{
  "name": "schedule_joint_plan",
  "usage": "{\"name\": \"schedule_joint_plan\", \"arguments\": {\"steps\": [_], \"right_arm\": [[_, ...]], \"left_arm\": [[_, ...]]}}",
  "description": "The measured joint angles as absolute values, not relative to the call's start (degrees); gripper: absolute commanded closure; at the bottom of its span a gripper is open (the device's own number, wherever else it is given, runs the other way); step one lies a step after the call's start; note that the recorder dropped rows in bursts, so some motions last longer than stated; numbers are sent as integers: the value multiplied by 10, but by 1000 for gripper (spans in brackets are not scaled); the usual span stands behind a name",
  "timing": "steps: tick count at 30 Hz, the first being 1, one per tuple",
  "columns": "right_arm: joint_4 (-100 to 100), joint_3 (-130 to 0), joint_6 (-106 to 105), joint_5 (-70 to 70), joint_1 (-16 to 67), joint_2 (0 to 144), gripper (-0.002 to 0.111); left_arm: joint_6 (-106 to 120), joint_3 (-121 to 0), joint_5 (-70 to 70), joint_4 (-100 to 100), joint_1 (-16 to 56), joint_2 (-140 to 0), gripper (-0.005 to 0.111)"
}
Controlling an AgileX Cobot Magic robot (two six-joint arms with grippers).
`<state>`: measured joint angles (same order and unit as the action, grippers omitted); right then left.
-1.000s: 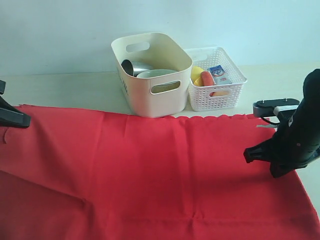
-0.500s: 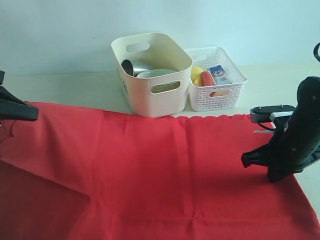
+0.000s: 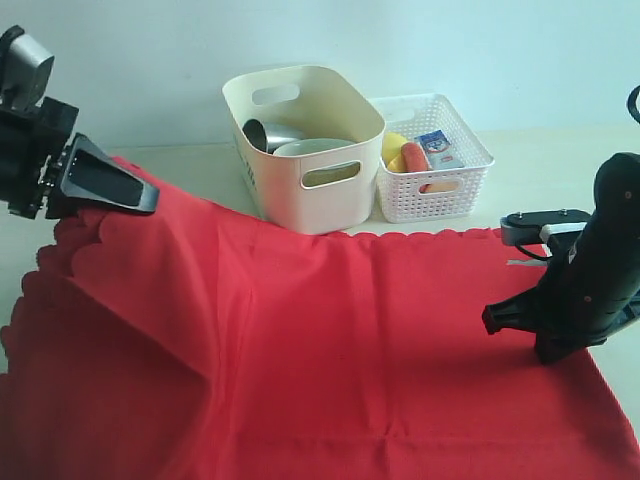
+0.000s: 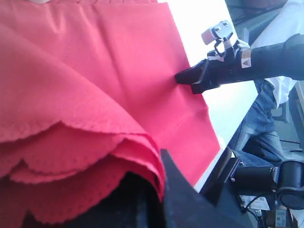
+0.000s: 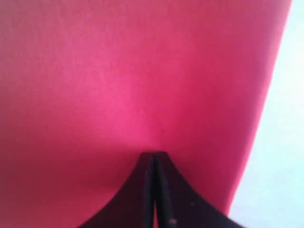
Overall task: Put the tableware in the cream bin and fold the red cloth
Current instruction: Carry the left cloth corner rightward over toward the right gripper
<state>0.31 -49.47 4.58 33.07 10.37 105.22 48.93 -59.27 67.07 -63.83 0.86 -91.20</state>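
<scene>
The red cloth (image 3: pixel 350 340) covers most of the table. Its scalloped left edge is raised off the surface and hangs in folds. My left gripper (image 3: pixel 148 200) is up at the far left, shut on that raised edge; in the left wrist view the red cloth (image 4: pixel 95 71) bunches between the dark fingers of the left gripper (image 4: pixel 160 183). My right gripper (image 3: pixel 492 316) is shut, tip down on the cloth near its right edge; the right gripper (image 5: pixel 154 156) shows nothing between its fingers. The cream bin (image 3: pixel 300 190) holds a steel cup (image 3: pixel 262 135) and a pale bowl (image 3: pixel 312 147).
A white lattice basket (image 3: pixel 432 190) with food items stands right of the cream bin, just behind the cloth's back edge. Bare table (image 3: pixel 180 175) lies behind the cloth at the left. The right arm (image 4: pixel 237 66) shows in the left wrist view.
My left gripper has risen and swung inward with the cloth's left edge, lifting it off the table into a fold. The right gripper has barely moved.
</scene>
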Motion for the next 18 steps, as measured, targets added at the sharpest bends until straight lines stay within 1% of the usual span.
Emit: {"name": "schedule_joint_plan", "arguments": {"steps": [5, 6, 9, 12, 13, 14, 18], "right_arm": [[3, -495, 46, 331, 104, 1052, 108], [4, -495, 46, 331, 104, 1052, 108], [4, -495, 46, 331, 104, 1052, 108], [5, -495, 46, 331, 104, 1052, 108], [5, -495, 46, 331, 104, 1052, 108], [5, -495, 46, 331, 104, 1052, 108], [6, -495, 47, 332, 104, 1052, 108]], "left_arm": [[470, -628, 672, -655, 57, -912, 107], [465, -646, 671, -667, 84, -912, 107], [451, -675, 648, -675, 131, -912, 107], [420, -732, 594, -677, 208, -918, 107], [415, -743, 591, -677, 220, -923, 107], [405, -770, 588, -677, 248, -938, 107], [384, -829, 568, -673, 308, -989, 107]]}}
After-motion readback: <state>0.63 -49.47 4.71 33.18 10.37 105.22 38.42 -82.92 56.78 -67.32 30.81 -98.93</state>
